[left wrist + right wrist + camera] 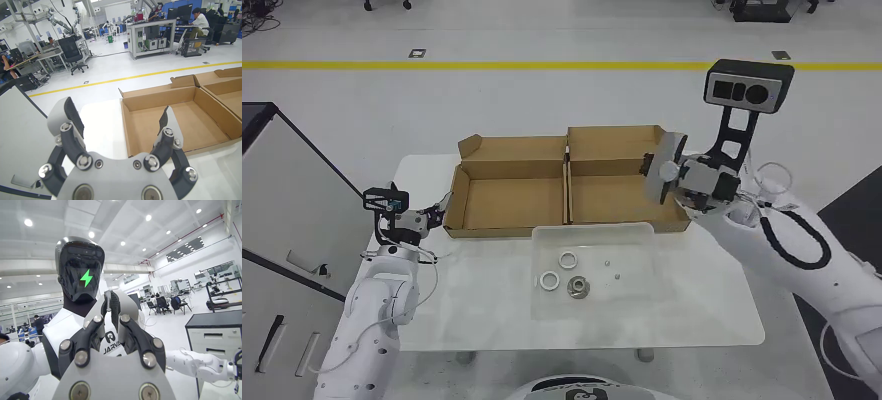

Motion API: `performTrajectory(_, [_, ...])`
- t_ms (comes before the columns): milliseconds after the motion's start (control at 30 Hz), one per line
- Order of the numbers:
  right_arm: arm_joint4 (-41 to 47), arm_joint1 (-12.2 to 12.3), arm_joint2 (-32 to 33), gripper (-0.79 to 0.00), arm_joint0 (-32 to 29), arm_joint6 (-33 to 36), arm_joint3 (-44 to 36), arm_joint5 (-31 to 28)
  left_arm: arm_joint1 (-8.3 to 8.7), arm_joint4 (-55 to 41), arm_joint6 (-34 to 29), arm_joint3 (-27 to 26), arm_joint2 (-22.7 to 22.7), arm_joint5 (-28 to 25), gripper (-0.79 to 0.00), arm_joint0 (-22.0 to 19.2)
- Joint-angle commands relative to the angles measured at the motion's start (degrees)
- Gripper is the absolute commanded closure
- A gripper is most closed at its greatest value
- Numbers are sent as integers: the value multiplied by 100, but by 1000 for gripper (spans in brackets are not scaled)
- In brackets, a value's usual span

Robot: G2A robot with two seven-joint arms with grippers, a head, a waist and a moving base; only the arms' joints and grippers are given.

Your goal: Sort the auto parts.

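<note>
Right wrist view: the right gripper (110, 300) is almost closed, pinching a thin threaded bolt (108, 303) between its pads.
Bolt's place: in the air above the right cardboard box (607, 195), over its outer end.
Bolt's axis: lengthwise along the fingers, with the far end about level with the tips. It seems to point upward, away from that box's floor.
Left gripper (118, 113): spread wide and empty, well apart from the right cardboard box.
Risk: the round thread may roll on the pads and slip. Let go this close to the box's wall, the bolt could bounce out.
</note>
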Motion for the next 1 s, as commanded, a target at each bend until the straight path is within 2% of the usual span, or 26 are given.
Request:
performTrajectory(0, [0,0,0,0,0,0,0,0,0,0,0,0,0,0,-785,0])
performTrajectory(167, [-15,-17,26,0,-119,-158,-81,110,0,0,0,0,0,0,-785,0])
performTrajectory(233, [320,-75,-36,0,-312,-275,-347,100,0,0,0,0,0,0,-785,0])
performTrajectory(400, [1104,-242,-69,0,-578,2,-523,6,0,0,0,0,0,0,-785,0])
performTrajectory(600, [1458,-434,136,0,-807,195,-550,198,0,0,0,0,0,0,-785,0])
performTrajectory(833, [1213,-598,541,0,-1059,436,-358,440,0,0,0,0,0,0,-785,0])
performTrajectory(967, [682,-636,735,0,-1148,606,-152,617,0,0,0,0,0,0,-785,0])
